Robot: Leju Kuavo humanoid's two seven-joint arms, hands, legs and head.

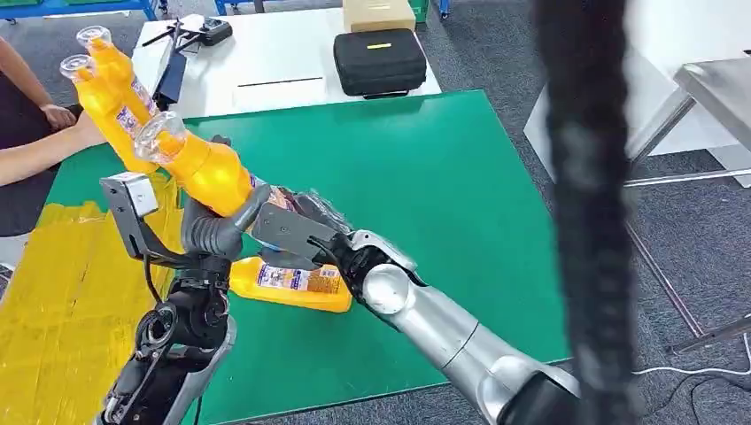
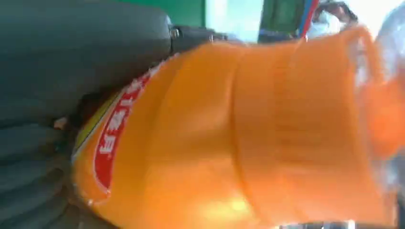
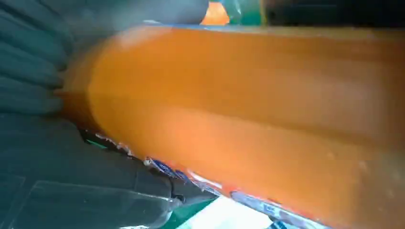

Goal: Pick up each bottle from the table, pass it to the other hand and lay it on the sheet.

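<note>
I find the held bottle (image 1: 205, 166) in the air over the left part of the green table (image 1: 425, 177), close above the edge where the yellow sheet (image 1: 62, 292) begins. Its long axis runs on a slant: clear cap up and toward the far left corner, base down toward my right hand (image 1: 297, 232). My left hand (image 1: 220, 232) has its thumb and fingers open about the bottle's upper body. My right hand lies against the base end, just beside the left, and its wrist view has the orange wall pressed along the grey cover.

I judge this the handover, with both hands at the one bottle. The right hand's fingers are closed round the base. The sheet lies to the left hand's side, so the left is the nearer for laying down.

A second bottle (image 1: 292, 283) lies flat on the table directly under the two hands. A person (image 1: 40, 133) at the far left corner holds two more bottles (image 1: 111, 88) upright. A dark blurred cable (image 1: 584, 204) crosses the head view and cuts off the table's right edge.
</note>
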